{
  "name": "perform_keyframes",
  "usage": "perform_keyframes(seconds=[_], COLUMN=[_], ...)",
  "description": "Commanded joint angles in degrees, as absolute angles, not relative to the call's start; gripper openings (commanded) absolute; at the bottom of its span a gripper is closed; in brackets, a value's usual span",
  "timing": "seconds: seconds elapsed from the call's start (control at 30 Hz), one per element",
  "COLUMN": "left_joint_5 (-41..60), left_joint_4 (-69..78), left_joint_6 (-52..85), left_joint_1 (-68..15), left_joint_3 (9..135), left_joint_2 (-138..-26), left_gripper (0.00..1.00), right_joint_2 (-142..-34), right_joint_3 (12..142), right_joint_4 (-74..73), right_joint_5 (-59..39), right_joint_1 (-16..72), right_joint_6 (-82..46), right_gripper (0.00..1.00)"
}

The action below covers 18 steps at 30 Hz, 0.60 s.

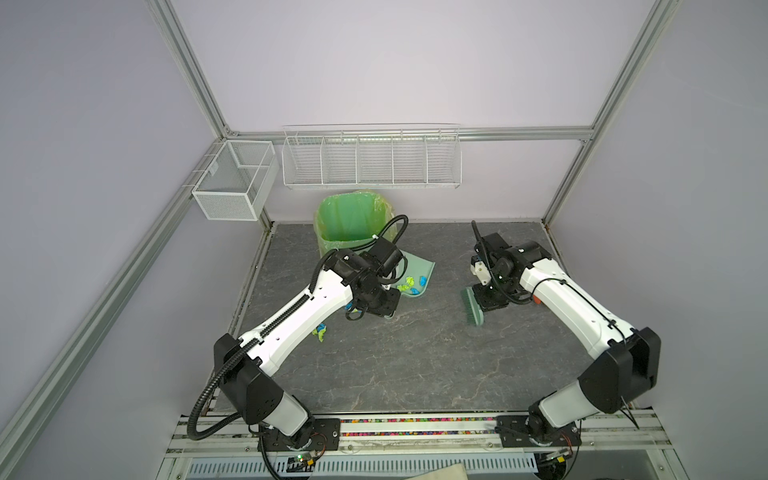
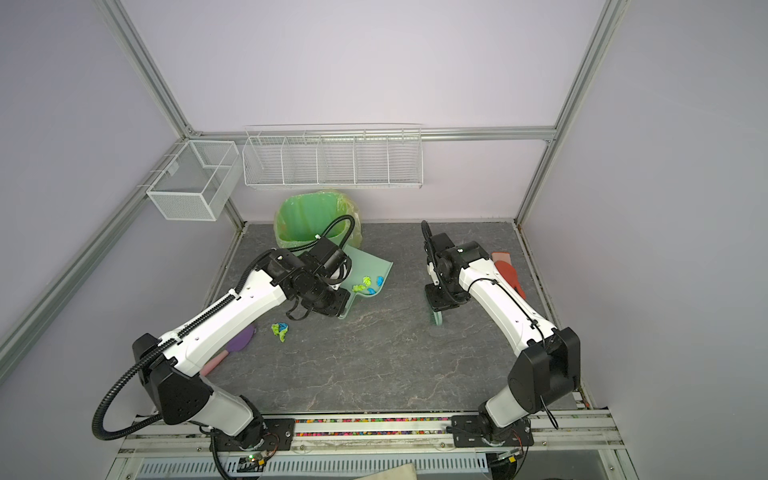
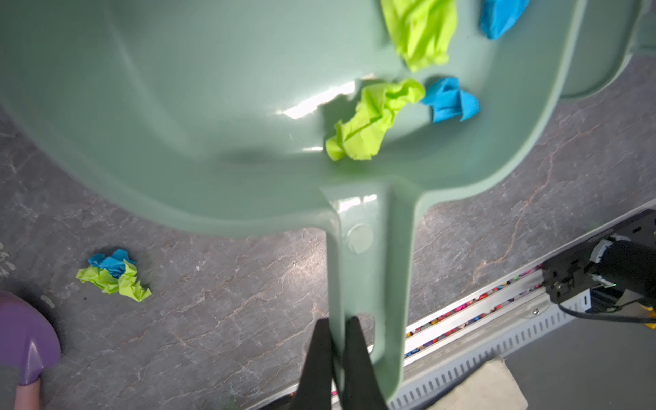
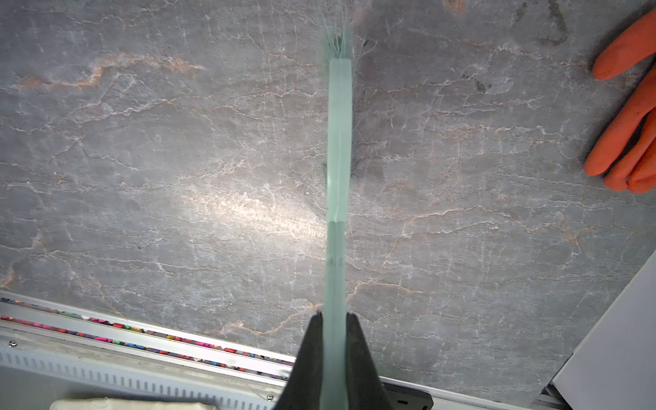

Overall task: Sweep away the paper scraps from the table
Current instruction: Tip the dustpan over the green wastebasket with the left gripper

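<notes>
**A:** So how far along is this sweep job?

**B:** Roughly midway, I'd guess. Several paper scraps [image 3: 372,120] are already in the dustpan [image 3: 159,106], held just in front of the green-lined bin [image 1: 349,220], not dumped yet. One small clump [image 3: 113,275] lies out on the surface [image 1: 415,353] beside the left arm [image 1: 291,318], well apart from the brush [image 1: 471,307].

**A:** Claws?

**B:** Left claw [image 3: 337,321] is clenched on the dustpan handle, right claw [image 4: 334,316] clamped on the brush handle. Brush is low over the surface; can't tell if the bristles touch.

**A:** And the scraps themselves?

**B:** Tiny crumpled wads, bright blue and lime-green, way smaller than the pan. Wrist view shows at least two of each in there; the loose clump looks like blue and green bits bunched together. My guess: dump, then one more sweep.
</notes>
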State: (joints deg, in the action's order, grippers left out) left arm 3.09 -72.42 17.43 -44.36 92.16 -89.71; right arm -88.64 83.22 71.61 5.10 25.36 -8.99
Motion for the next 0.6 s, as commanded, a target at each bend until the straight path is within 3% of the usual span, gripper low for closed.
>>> perform_keyframes(seconds=[0.0,0.57], left_joint_5=[0.6,-5.5], left_joint_4=[-75.1,-80.8], left_joint_6=[16.4,11.2], left_joint_1=[-44.1,-42.7], left_joint_3=[96.5,117.0], left_joint_2=[-92.0,-102.1], left_gripper=[0.00,0.00], right_joint_2=[-87.3,-82.0], right_joint_3=[82.1,77.2], right_joint_4=[70.5,69.7], right_joint_5=[3.9,3.5], right_joint_1=[25.1,25.1], right_joint_6=[-8.8,-9.9], right_gripper=[0.07,0.07])
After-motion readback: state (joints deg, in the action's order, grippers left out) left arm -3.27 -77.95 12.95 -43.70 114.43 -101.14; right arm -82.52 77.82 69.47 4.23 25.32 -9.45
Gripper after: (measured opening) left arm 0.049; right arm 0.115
